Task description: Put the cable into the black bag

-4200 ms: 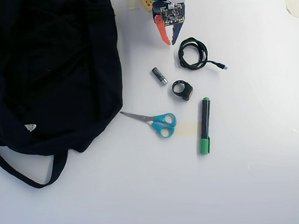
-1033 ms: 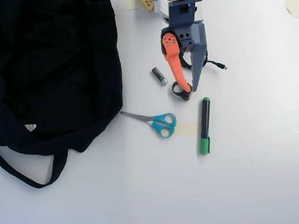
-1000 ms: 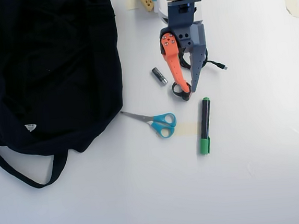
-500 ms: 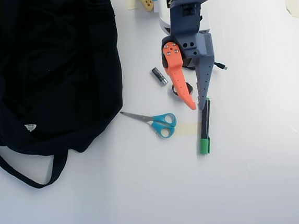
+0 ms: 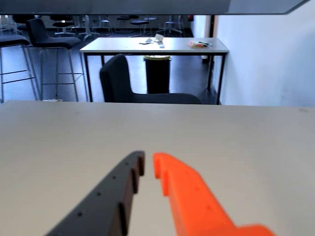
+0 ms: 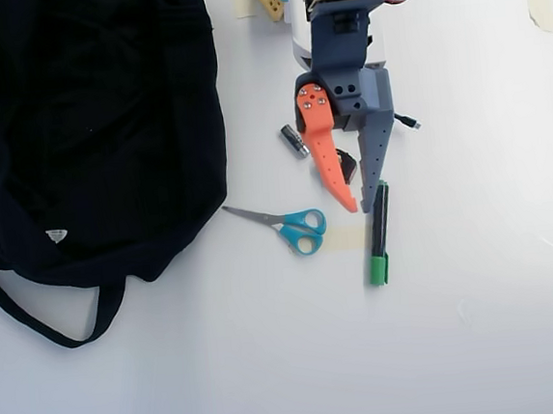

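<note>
gripper point(image 6: 358, 208) slightly parted and empty over the table point(image 6: 481, 325), cable point(image 6: 407, 121) mostly hidden beneath it, visible plug end pointing right in the overhead view, well apart from bag point(image 6: 85, 127).

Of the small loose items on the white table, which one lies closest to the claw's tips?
The black marker with the green cap: its upper end sits right beside the claw, while the blue-handled scissors and the small cylindrical battery lie farther left.
</note>
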{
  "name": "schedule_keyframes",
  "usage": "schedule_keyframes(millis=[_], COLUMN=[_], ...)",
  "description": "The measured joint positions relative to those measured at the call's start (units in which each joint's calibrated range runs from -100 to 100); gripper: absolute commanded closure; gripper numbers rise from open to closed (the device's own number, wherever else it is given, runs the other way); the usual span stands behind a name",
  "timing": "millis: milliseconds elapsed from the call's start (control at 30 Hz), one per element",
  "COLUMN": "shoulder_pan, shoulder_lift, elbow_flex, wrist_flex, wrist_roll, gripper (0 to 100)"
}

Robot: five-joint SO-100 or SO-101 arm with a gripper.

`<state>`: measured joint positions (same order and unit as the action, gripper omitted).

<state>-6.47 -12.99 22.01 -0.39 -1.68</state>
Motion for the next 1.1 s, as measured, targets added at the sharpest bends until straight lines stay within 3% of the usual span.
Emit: schedule_keyframes(millis=[567,1100], shoulder_pan=[0.5,0.6], shoulder_lift=[0.0,0.0], elbow_flex=[0.0,-11.7], wrist_flex=[1.3,31.3], wrist_roll=[0.0,-0.1], gripper=[98,98])
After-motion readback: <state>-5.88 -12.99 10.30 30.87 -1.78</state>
